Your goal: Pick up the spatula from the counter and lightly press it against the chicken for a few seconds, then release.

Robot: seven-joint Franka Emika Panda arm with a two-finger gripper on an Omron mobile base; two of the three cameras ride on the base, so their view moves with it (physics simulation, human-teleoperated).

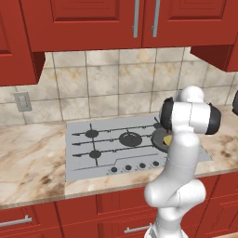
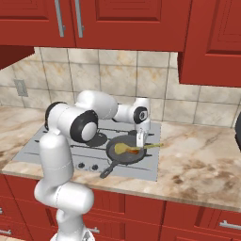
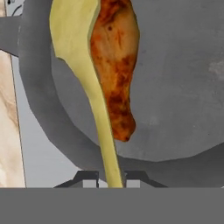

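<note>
The two-finger gripper (image 3: 111, 178), jaws clamped low on the thin handle of the pale yellow spatula (image 3: 81, 52), judged light and stiff, holds its blade against the browned chicken drumstick (image 3: 116, 65) in the dark grey round pan (image 3: 183, 109).

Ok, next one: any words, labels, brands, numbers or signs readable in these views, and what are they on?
No legible text in any view.
On the cooktop and its knobs: no markings I can make out.
On the wall outlet and cabinet doors: nothing, plain.
On the spatula, chicken and pan: no label or brand.
A small dark mark at the hand view's top-left corner: cut off, unreadable.
</note>
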